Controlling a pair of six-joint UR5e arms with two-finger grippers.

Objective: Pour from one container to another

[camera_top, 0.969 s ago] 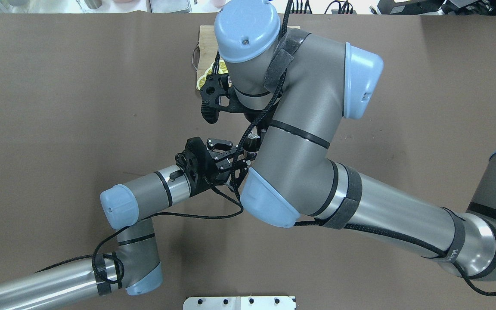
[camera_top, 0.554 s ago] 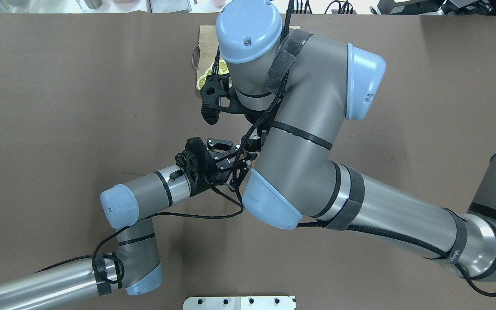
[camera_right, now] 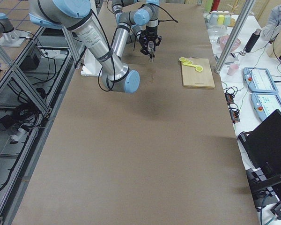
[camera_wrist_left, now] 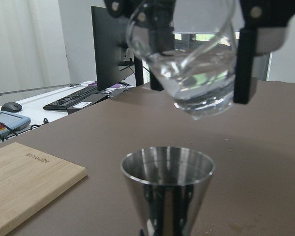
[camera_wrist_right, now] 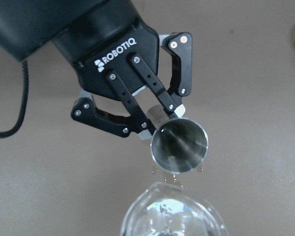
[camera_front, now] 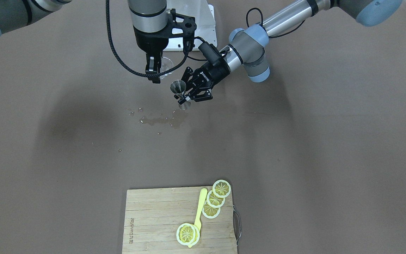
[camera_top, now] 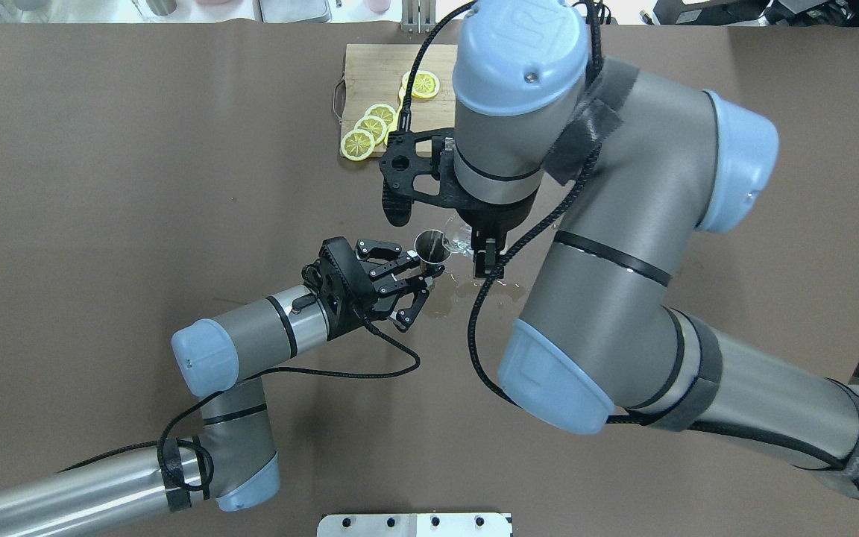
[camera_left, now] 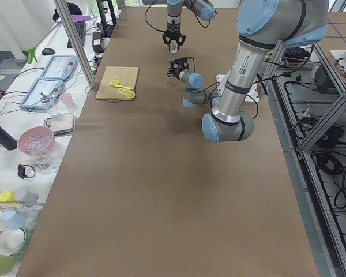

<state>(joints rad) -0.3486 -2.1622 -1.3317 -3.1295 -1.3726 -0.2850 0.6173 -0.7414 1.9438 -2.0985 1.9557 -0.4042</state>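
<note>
My left gripper [camera_front: 184,98] is shut on the narrow waist of the steel jigger [camera_front: 178,86], holding it upright well above the table. The jigger's open cone [camera_wrist_right: 179,145] faces up, with the left gripper [camera_wrist_right: 160,123] behind it. My right gripper [camera_front: 154,74] hangs from above, shut on the clear glass tumbler [camera_front: 166,66]. The tumbler [camera_wrist_left: 196,73] is tilted, some clear liquid in it, its lip slightly above and beside the jigger [camera_wrist_left: 167,182]. From overhead the tumbler [camera_top: 461,237] touches the side of the jigger's rim [camera_top: 430,246].
A wet spill [camera_front: 160,120] lies on the brown table under the jigger. A wooden cutting board [camera_front: 153,211] with lemon slices [camera_front: 221,188] and a yellow spoon [camera_front: 199,208] sits across the table. A white mounting plate [camera_top: 414,524] is at the robot's edge.
My right arm has swung to the overhead view's right, uncovering the jigger, the tumbler and the spill. The left arm and jigger have hardly moved.
</note>
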